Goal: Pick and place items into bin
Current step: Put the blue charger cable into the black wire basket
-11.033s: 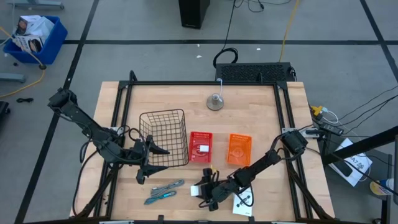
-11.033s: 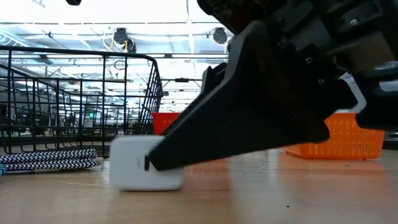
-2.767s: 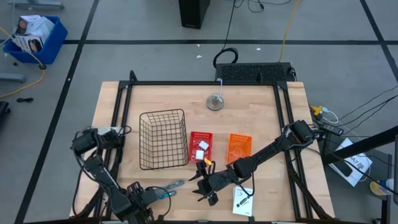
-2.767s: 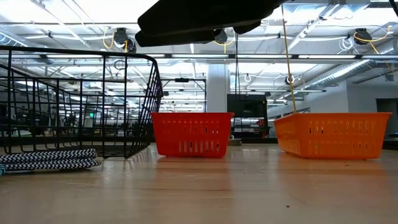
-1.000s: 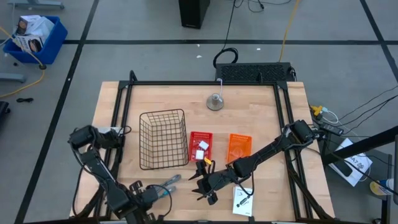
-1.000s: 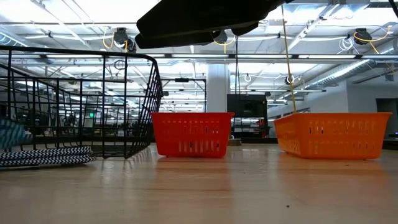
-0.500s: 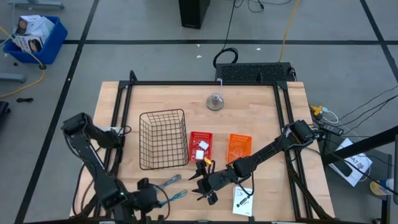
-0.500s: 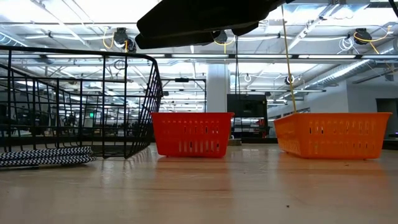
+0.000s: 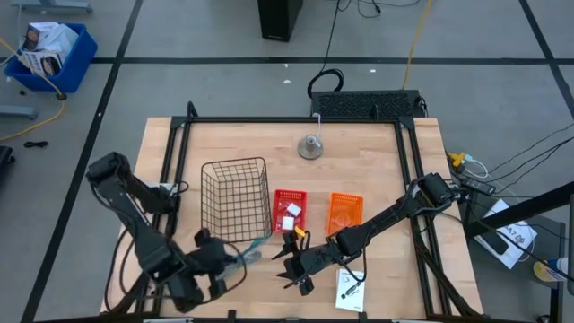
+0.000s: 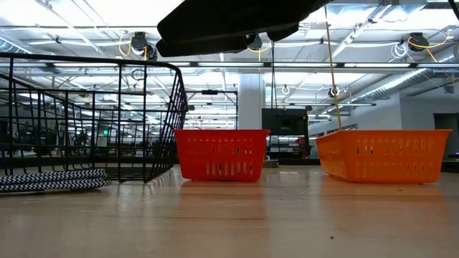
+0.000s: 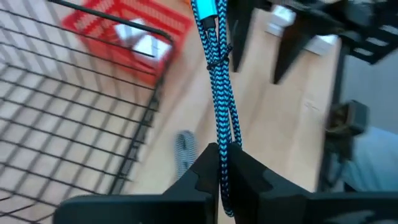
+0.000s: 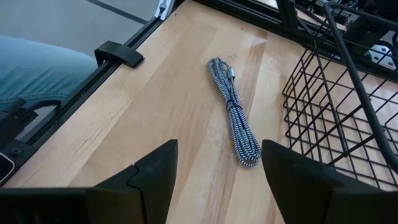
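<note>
Lifted off the table since a moment ago, the blue braided cable [image 11: 219,106] hangs clamped in the left gripper [image 11: 222,163], which should clear the wire basket [image 9: 236,200] rim before letting go, while the right gripper [image 12: 214,163] waits open.

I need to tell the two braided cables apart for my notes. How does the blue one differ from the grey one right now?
The blue cable is striped bright blue and black; the grey cable is striped black and white. The blue cable is clamped in the left gripper and lifted beside the wire basket; the grey cable lies loose on the table, with the right gripper open above it. Both are braided and bundled into a slim hank.
</note>
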